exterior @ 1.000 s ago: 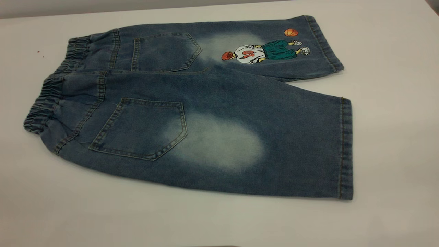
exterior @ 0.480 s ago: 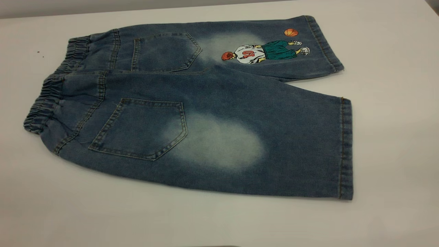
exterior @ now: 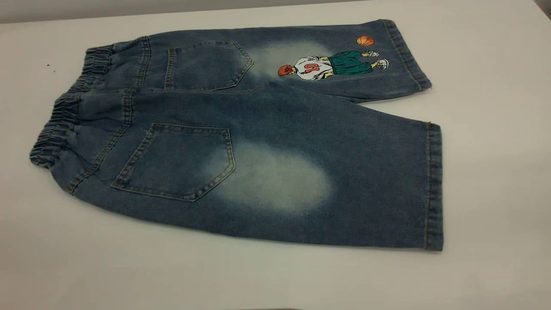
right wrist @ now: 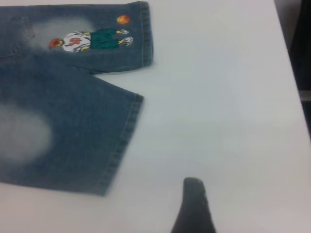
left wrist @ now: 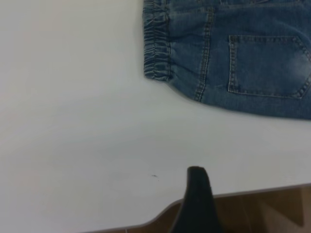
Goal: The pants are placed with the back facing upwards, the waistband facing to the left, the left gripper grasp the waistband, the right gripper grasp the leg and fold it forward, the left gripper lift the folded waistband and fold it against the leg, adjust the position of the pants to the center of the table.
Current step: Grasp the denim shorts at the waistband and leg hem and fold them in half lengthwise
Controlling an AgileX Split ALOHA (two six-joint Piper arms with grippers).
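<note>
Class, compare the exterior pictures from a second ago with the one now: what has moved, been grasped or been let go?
Nothing visibly changed. The pants lie flat and unfolded on the table, waistband at the left, ungrasped.

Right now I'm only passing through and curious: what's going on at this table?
Nothing is being handled yet. The pants lie flat and unfolded on the table, back pockets up, the waistband toward the left. The left gripper hangs off the table's near edge, short of the waistband. The right gripper hovers above bare table beside the leg. Neither touches the denim.
</note>
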